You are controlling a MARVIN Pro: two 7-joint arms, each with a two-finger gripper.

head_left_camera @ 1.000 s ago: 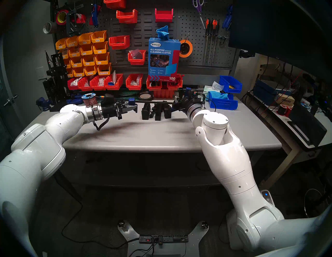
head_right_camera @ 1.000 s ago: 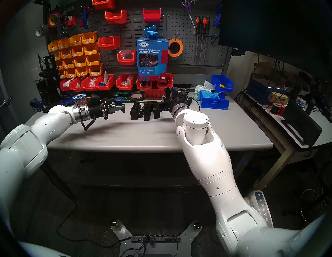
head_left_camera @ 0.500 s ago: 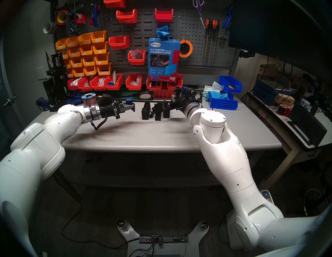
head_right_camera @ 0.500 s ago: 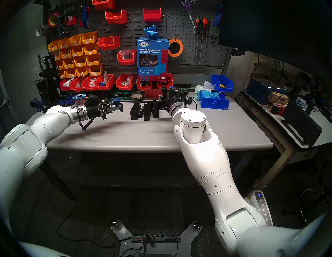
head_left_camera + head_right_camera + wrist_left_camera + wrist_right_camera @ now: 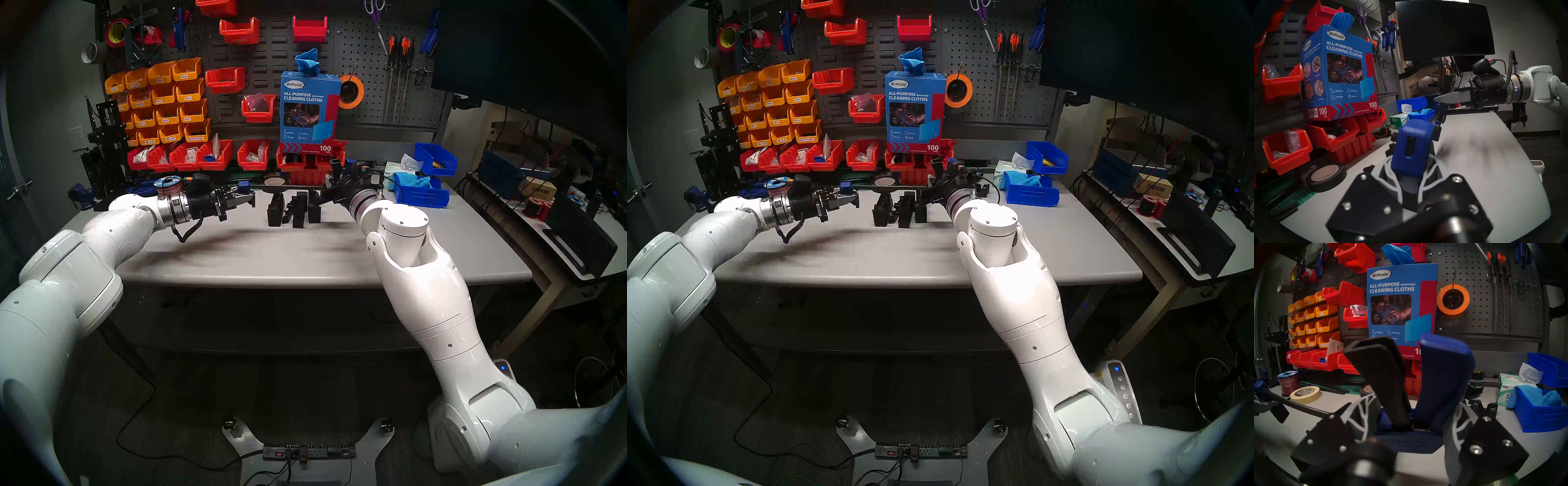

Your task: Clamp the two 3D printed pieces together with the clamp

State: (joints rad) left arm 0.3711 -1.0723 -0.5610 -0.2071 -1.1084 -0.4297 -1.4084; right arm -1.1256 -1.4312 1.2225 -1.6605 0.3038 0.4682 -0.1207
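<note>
Both head views look down from above at the bench [image 5: 305, 258]; each wrist view sits close behind its hand, sharing the cleaning-cloth box [image 5: 1339, 74].

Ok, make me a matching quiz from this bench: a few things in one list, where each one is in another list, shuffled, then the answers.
Things:
1. clamp
2. printed pieces
3. cloth box
4. black tape roll

Places:
A. on top of the red bins
B. flat on the table by the green mat
C. held in the air by both tools
D. standing on the table under the bar

Pairs: 1-C, 2-D, 3-A, 4-B
</note>
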